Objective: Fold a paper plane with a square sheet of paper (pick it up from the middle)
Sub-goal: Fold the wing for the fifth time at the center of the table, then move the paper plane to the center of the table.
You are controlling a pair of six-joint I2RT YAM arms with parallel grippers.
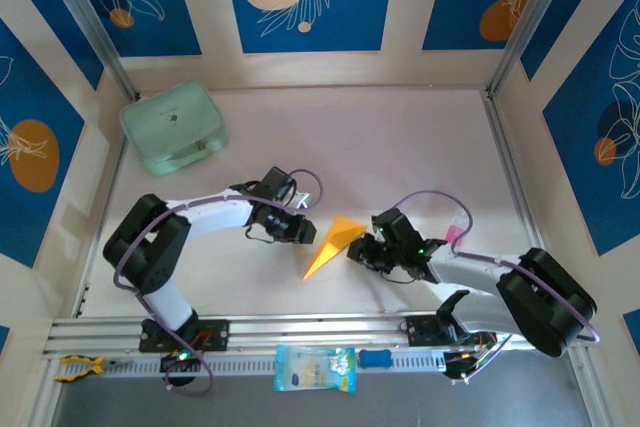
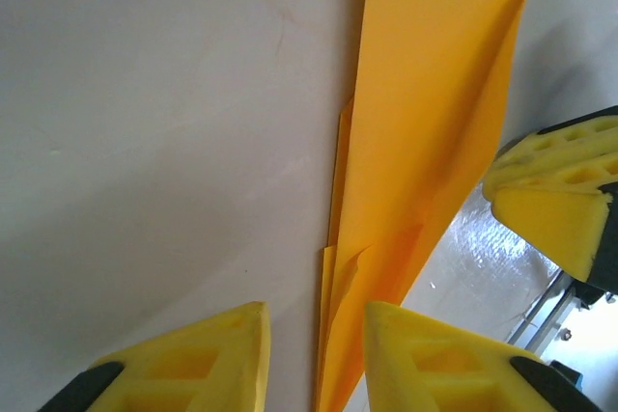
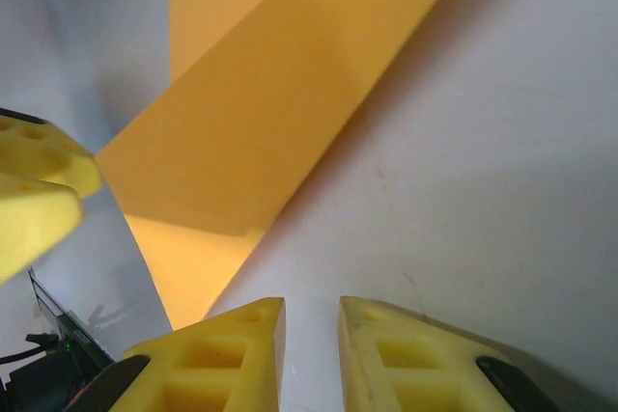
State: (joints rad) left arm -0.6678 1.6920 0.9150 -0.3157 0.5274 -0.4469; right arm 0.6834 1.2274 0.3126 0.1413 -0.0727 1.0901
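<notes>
plane (image 1: 335, 244) lies mid-frame, its long axis running from lower-left tip to upper-right tail. left pincer (image 1: 306, 231) sits just upper left of it and right pincer (image 1: 356, 250) just right. both are slightly parted and grip nothing, and the right is clearly nearer.

Matt paper, smooth plastic, bare metal
Your plane (image 1: 335, 244) is thin matt orange-yellow paper, sharply creased; the table (image 1: 400, 147) looks smooth and pale with a faint sheen. Your fingers (image 2: 193, 364) are matt yellow plastic with moulded cells, the case (image 1: 173, 127) smooth plastic, the rail (image 1: 300, 332) bare metal.
</notes>
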